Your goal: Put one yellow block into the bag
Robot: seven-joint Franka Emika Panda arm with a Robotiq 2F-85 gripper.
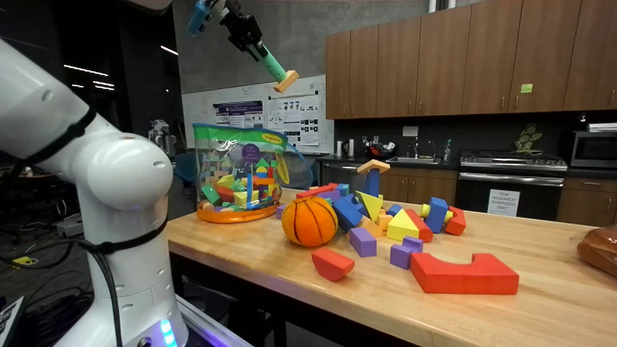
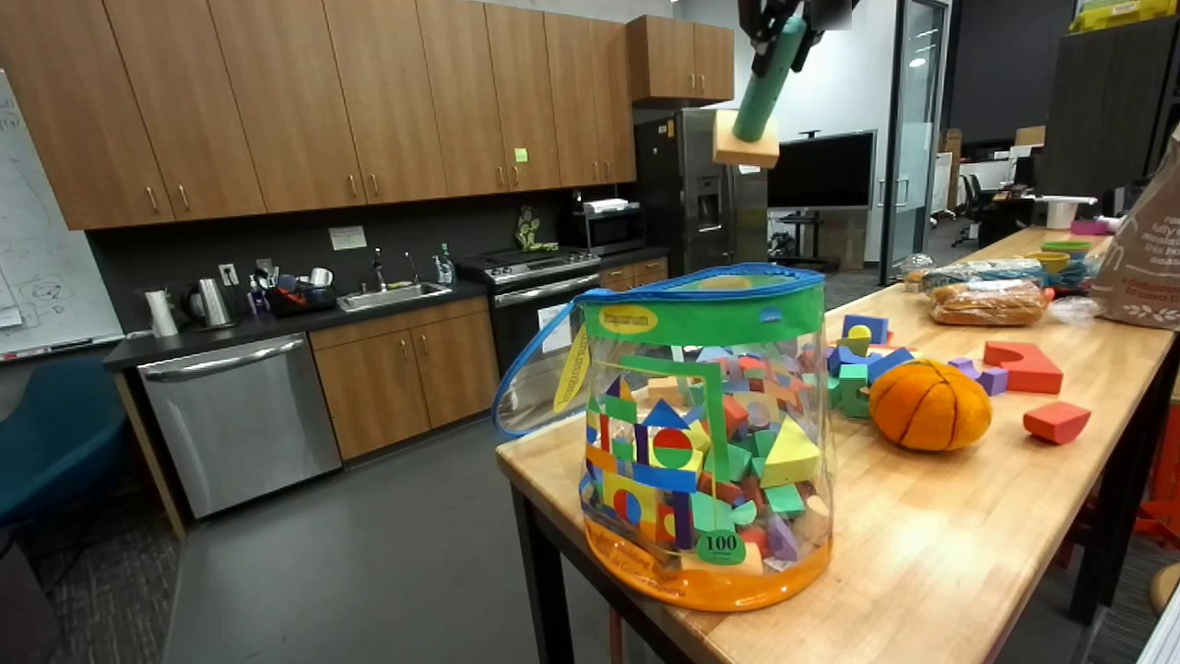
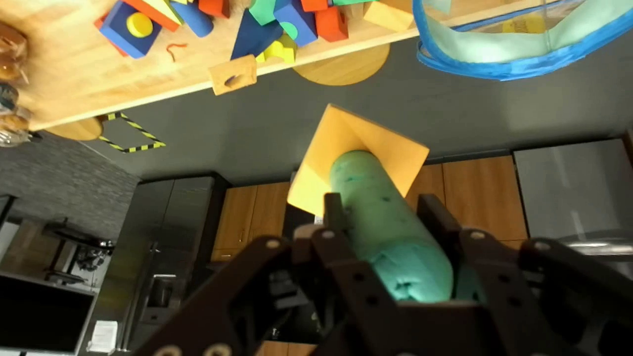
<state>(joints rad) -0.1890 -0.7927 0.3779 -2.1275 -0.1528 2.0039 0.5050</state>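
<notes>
In an exterior view, the gripper [image 1: 259, 51] is clamping a green cyl. [image 1: 274, 66], a pale-yellow block [image 1: 286, 81] (prob. the task's) riding its far end; the bag [image 1: 236, 216] is standing lower, apart. In an exterior view, the lid flap [image 2: 539, 392] is hanging aside. Wrist view: block's jutting ahead, bag's sitting to one side. Prob. handling light, foam-soft; best be pinching cyl. gently, block could be slipping.

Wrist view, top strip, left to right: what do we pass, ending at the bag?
Wrapped brown package, blue block with yellow disc, blue cylinder, dark blue block, red block, tan block, bag. Overlapping blocks left out.
</notes>
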